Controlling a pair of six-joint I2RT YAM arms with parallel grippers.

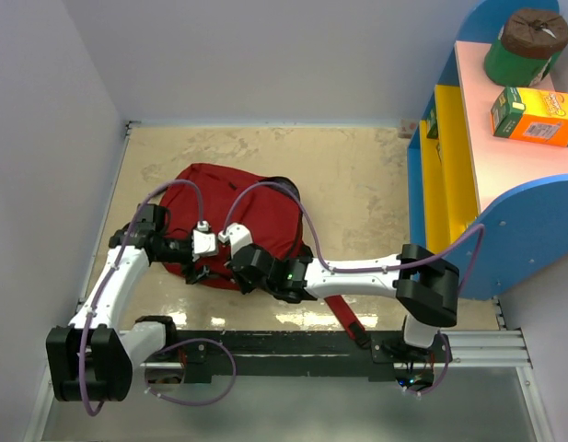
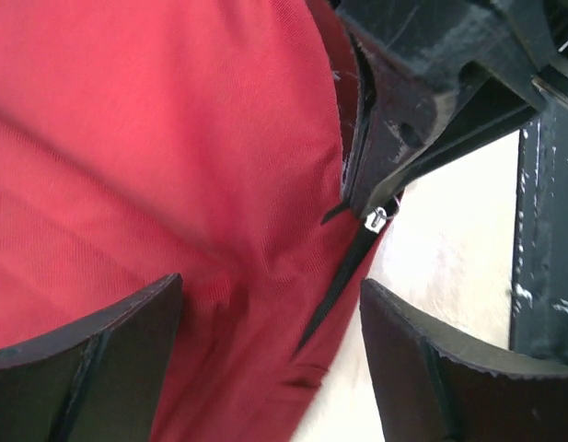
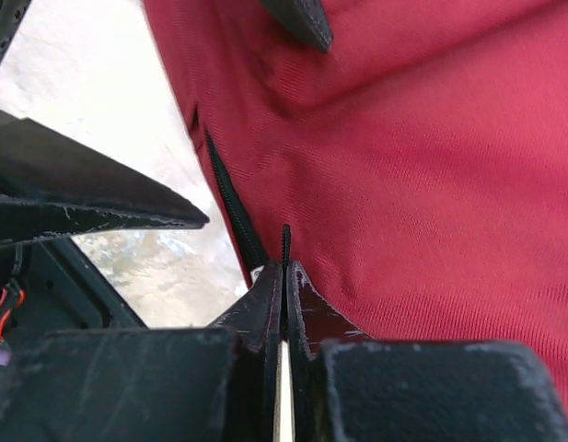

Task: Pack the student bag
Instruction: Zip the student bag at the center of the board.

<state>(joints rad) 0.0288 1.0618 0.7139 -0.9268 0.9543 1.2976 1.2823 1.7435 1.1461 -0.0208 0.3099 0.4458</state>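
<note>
The student bag (image 1: 237, 207) lies on the beige desk (image 1: 357, 175), left of centre, just in front of both arms, with a red strap (image 1: 343, 313) trailing toward the near rail. No opening shows in any view, so what it holds cannot be told.

The right pincer (image 3: 284, 274) is clamped shut on the bag's black zipper (image 3: 230, 207), its tips pinching the thin pull tab at the bag's edge. The left pincer (image 2: 265, 359) stands wide open over the red fabric just beside that spot, one finger on each side of the zipper line. Whether its fingers (image 2: 90, 368) touch the cloth is unclear.

On the desk's right side is a blue, yellow and pink shelf (image 1: 504, 175). Its top carries a green canister with a brown lid (image 1: 527, 46) and an orange carton (image 1: 534, 115).
</note>
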